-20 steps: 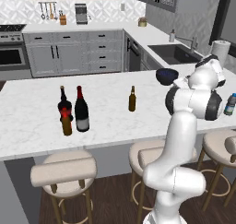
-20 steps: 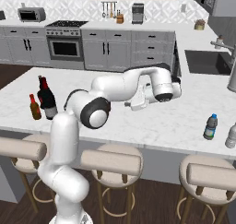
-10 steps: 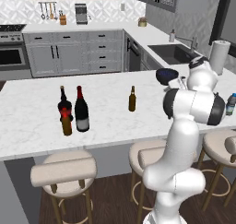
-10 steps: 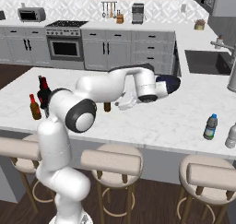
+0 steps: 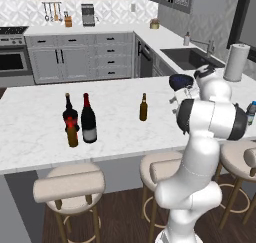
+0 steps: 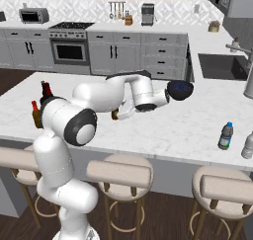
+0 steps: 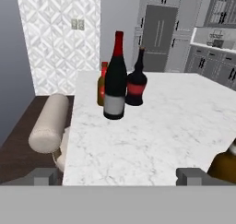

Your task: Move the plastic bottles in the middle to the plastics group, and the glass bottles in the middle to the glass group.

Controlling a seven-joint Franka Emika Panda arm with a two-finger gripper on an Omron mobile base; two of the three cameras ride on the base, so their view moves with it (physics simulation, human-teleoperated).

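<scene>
Pincer (image 7: 118, 177) is spread wide with nothing between the tips, low over the bench (image 5: 120, 132), looking along it toward the far-end bottles. In the right base view the hand (image 6: 148, 98) sits mid-bench beside a dark bowl (image 6: 180, 89).

Wine bottle (image 5: 88, 119), black with red foil and pale label, stands upright just beside the glass group: red-label bottle (image 5: 69, 114) behind it and amber bottle (image 5: 72, 134) at its side. In the hand view the wine bottle (image 7: 115, 85) is in front, the red-label bottle (image 7: 137, 82) right behind, the amber bottle (image 7: 101, 87) peeking out at its left; can't tell if they touch.

Beer bottle (image 5: 143, 107) stands alone mid-bench, well apart from that cluster. Hand view catches its brown shoulder (image 7: 224, 165) at lower right, just beside the right tip.

Plastic bottle (image 6: 226, 136), bluish with blue cap, is upright near the bench's right end, near another pale bottle (image 6: 247, 146) at the frame edge.
</scene>
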